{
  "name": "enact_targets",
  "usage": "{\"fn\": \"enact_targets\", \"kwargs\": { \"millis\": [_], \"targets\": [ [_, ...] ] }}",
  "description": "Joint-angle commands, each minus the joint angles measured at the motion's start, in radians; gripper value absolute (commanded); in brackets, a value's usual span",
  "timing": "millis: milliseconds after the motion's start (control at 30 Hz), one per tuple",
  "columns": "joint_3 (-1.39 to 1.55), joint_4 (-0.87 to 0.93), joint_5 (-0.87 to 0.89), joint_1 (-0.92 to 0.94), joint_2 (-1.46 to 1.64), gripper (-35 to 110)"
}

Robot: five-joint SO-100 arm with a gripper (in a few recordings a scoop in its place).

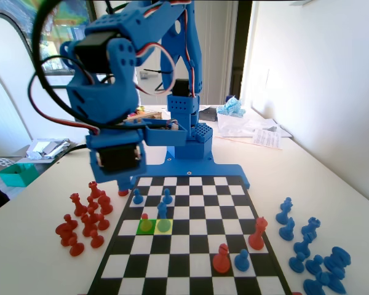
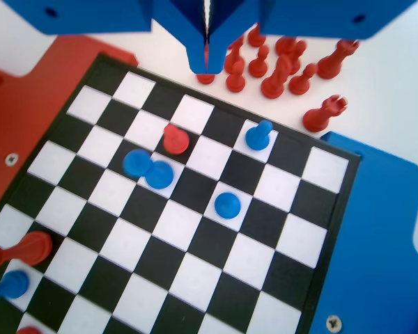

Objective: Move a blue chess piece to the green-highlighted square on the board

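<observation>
Hovering my gripper (image 2: 207, 52) at the top of the wrist view, jaws pressed together on nothing, just past the board (image 1: 200, 270) edge. A red chess piece (image 1: 163, 211) stands on the green-highlighted square (image 1: 165, 226), left-centre in the fixed view.

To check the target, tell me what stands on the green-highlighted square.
A small glossy red pawn stands on the green-highlighted square; its base covers part of the tint.
</observation>
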Motion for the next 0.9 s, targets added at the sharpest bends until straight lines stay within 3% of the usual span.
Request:
{"fn": "enact_targets", "kwargs": {
  "millis": [0,667,867],
  "targets": [
    [-0.049,-0.002,-0.005,-0.014,0.021,1],
    [-0.025,-0.143,-0.127,-0.069,-0.048,1],
    [-0.005,-0.15,-0.158,-0.086,-0.048,10]
  ]
}}
